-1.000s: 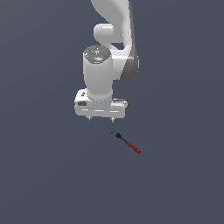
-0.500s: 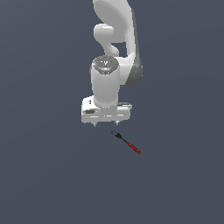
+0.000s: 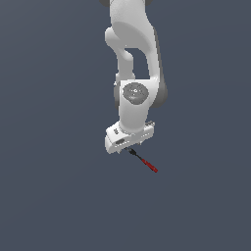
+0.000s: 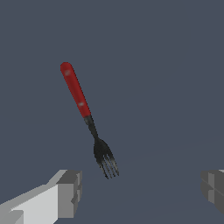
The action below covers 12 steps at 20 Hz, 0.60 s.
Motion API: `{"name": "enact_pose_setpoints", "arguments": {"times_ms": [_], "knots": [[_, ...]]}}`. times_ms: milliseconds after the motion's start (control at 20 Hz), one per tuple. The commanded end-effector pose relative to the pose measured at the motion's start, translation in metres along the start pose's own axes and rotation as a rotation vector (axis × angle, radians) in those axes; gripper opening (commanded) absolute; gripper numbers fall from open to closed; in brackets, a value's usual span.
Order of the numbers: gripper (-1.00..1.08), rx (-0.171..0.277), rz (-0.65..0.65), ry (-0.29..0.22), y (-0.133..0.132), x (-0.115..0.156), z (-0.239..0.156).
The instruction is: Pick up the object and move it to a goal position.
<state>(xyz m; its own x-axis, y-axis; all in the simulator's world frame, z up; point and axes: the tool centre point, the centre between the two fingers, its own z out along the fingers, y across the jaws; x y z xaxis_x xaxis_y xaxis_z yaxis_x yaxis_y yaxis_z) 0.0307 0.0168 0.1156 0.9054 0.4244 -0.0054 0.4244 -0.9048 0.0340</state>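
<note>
**Ana:** Fork [image 4: 89, 124] first: where is it, and has it been picked up?

**Ben:** Not picked up, by my reading. It lies flat on the plain grey floor [image 3: 54, 196], red handle and dark pronged head in one line. No edge or corner of that surface shows, so I can only place it against the arm: in the exterior view its head sits just under the gripper [image 3: 128, 148] and the handle runs out toward the exterior view's right.

**Ana:** And the gripper?

**Ben:** Spread wide, holding nothing. In the wrist view one fingertip [image 4: 70, 193] stands just beside the prongs, the other well apart from them, and neither touches the fork. The prongs lie between the two, nearer the first.

**Ana:** So what's done, what's left?

**Ben:** The approach looks mostly done. I'd say the final lowering, the grasp, the lift and the carry all remain. No goal marker shows in either view, so I can't say where it goes.
</note>
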Motion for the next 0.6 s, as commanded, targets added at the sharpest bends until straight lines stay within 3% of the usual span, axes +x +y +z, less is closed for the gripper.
{"name": "enact_pose_setpoints", "arguments": {"times_ms": [0,550], "knots": [[1.0,0.006,-0.092,0.001,-0.011,0.008,0.013],[1.0,0.028,-0.348,0.009,-0.047,0.027,0.051]]}}
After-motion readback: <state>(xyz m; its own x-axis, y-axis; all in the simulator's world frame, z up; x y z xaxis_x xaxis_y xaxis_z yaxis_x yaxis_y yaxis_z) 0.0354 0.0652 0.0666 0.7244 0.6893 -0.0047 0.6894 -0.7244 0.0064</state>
